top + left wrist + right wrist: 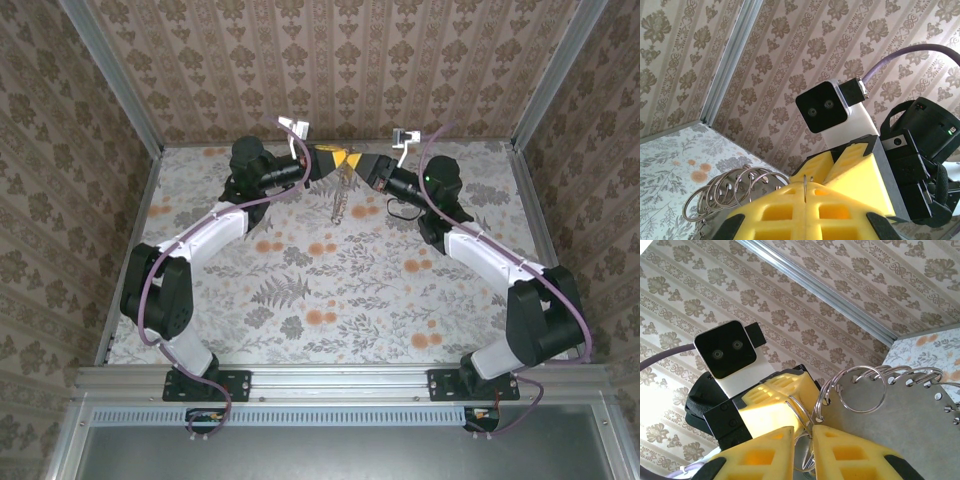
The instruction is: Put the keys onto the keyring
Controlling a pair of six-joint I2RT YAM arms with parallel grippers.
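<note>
- Your left end effector [805, 200] is pinched right together on a thin wire of the keyring [715, 197]. Your right end effector [802, 450] stands narrow, with ring wire in its gap.
- The keyring hangs between them over the far part of the counter [300, 290], threaded through a grey holed plate [885, 425].
- No key can be made out, so find it first.
- Hold the left pinch firm and work the coil with small right-hand moves, or the wire may spring out.
- No brand or writing is legible.
</note>
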